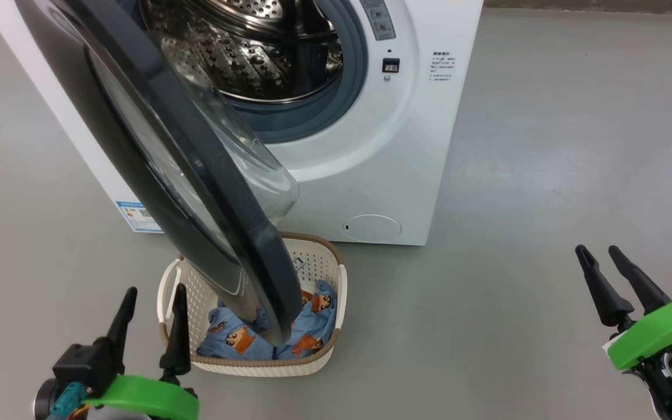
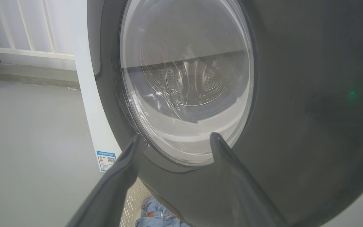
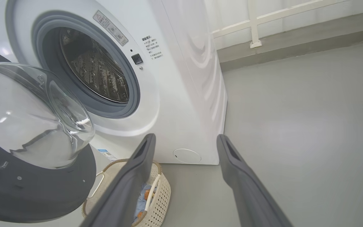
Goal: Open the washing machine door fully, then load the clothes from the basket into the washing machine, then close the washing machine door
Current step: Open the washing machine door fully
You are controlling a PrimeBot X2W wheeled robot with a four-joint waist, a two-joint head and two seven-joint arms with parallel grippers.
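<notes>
The white washing machine stands ahead with its steel drum exposed. The washing machine door hangs partly open, and its black rim swings out over the cream basket on the floor. Light-blue printed clothes lie in the basket, partly hidden by the door. My left gripper is open at the basket's left, apart from it. In the left wrist view it faces the door's outer glass. My right gripper is open and empty, far to the right. In the right wrist view it points at the machine's lower front.
Grey floor spreads to the machine's right and in front of the basket. A round flap sits low on the machine front, and a blue label at its lower left. A white railing runs behind the machine.
</notes>
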